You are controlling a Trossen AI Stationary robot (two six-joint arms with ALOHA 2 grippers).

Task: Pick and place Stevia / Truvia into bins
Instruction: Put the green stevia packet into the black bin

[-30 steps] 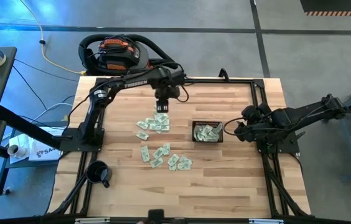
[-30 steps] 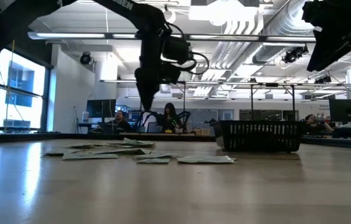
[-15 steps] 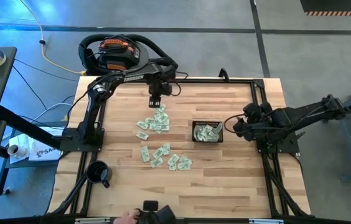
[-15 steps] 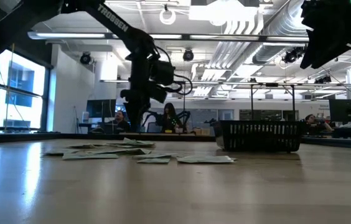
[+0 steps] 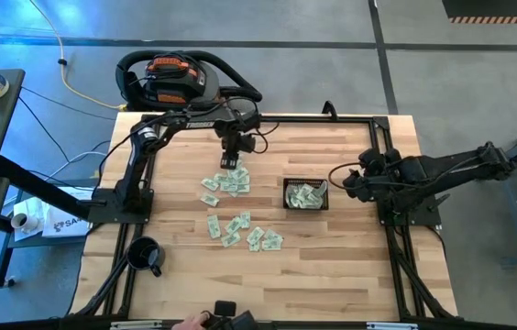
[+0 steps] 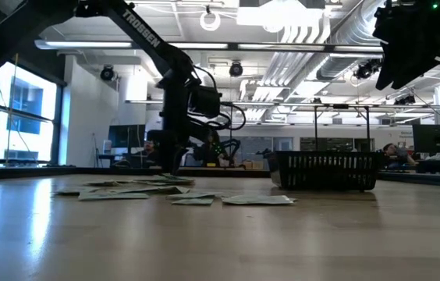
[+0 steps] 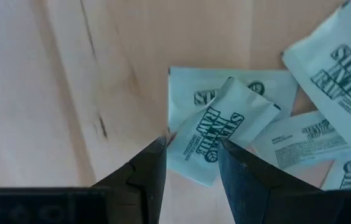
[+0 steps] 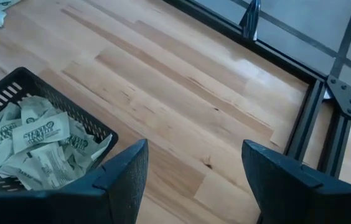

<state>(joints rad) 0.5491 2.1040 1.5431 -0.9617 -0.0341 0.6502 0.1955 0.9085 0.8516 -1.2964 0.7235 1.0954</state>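
Left wrist view gives you the key relation: left gripper [image 7: 191,163] hangs over the far edge of the sachet pile [image 5: 226,182], fingers apart w/ nothing between them yet, and one sachet [image 7: 219,134] lies directly under the gap. Its long axis runs from approx. 7 to 1 o'clock in that view, so it is oblique to the finger line; I think you need a small wrist turn or a pinch on the near corner. More sachets overlap it on the 3 o'clock side, so a double pick is possible.

On the table from above, the pile is at center, the second group at 6 o'clock of it, and the basket [image 5: 305,194] at 3 o'clock, already w/ several sachets inside. Left arm is clearly the nearer one. Right gripper [image 8: 191,177] waits just past the basket's 3 o'clock side, fingers spread, empty.
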